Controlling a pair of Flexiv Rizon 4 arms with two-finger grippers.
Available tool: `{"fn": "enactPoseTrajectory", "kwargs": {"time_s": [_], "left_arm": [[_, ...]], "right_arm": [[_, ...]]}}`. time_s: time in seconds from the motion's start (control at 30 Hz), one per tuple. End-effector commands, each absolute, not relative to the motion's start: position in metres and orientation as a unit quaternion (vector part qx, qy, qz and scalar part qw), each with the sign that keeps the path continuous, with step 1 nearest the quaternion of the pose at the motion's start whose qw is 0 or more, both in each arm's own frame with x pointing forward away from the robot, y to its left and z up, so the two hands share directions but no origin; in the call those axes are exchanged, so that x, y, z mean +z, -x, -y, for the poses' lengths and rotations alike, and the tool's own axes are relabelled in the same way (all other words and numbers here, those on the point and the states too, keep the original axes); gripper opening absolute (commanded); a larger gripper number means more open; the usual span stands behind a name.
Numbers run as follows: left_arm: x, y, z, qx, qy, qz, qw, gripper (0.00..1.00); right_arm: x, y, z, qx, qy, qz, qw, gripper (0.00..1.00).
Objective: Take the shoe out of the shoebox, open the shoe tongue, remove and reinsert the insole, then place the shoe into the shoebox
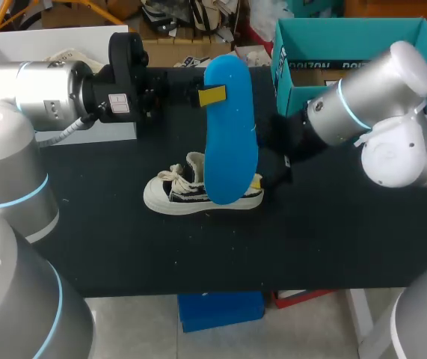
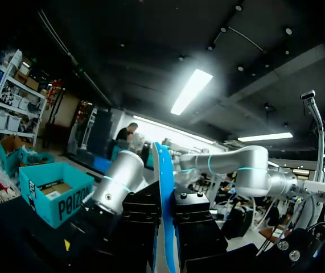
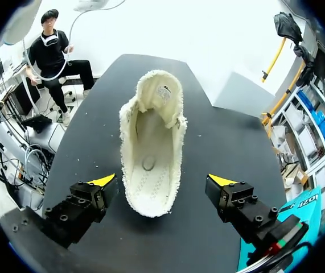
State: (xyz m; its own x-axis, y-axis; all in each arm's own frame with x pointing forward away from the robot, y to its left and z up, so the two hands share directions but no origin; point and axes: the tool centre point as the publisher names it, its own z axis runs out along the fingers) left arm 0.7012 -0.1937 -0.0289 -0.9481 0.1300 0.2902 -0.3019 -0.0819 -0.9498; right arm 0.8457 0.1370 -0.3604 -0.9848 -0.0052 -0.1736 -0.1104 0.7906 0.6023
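Shoe (image 1: 198,191): out of any box, standing on its sole near the middle of the black desk (image 1: 333,239). White sole, dark-and-white upper, laces loose. Toe points toward my left side.

Right wrist view: looks down into the shoe (image 3: 151,142), which sits on the desk (image 3: 219,119). The pale lining and the stitched floor inside are bare, so the insole is out.

Insole (image 1: 230,134): blue, held on end above the desk. In the head view its lower end overlaps the shoe; I cannot tell whether they touch.

Left gripper (image 1: 212,96): comes in level from my left. Jaws clenched on the insole near its upper end. Left wrist view: insole (image 2: 163,187) seen edge-on, a thin blue strip pinched between the two black fingers (image 2: 199,219) of the gripper (image 2: 163,233).

Right gripper (image 1: 269,170): sits at the heel end of the shoe, partly hidden behind the insole in the head view. Right wrist view: gripper (image 3: 162,181) has its jaws released and set wide, one yellow tip on either side of the heel, both clear of it.

White box (image 1: 19,45): back left of the desk, behind the left arm, paper in it. Teal box (image 1: 348,52): back right.
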Motion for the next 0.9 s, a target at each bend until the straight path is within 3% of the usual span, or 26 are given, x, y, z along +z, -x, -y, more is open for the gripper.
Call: {"fn": "enactPoseTrajectory", "kwargs": {"time_s": [0.03, 0.9], "left_arm": [[-0.03, -0.701, 0.195, 0.733, -0.066, 0.661, 0.146, 0.0], [-0.03, -0.701, 0.195, 0.733, -0.066, 0.661, 0.146, 0.0]], "right_arm": [[-0.373, -0.843, -0.134, 0.363, 0.034, -0.928, 0.082, 1.0], [-0.425, -0.839, -0.124, 0.413, 0.016, -0.907, 0.075, 1.0]]}}
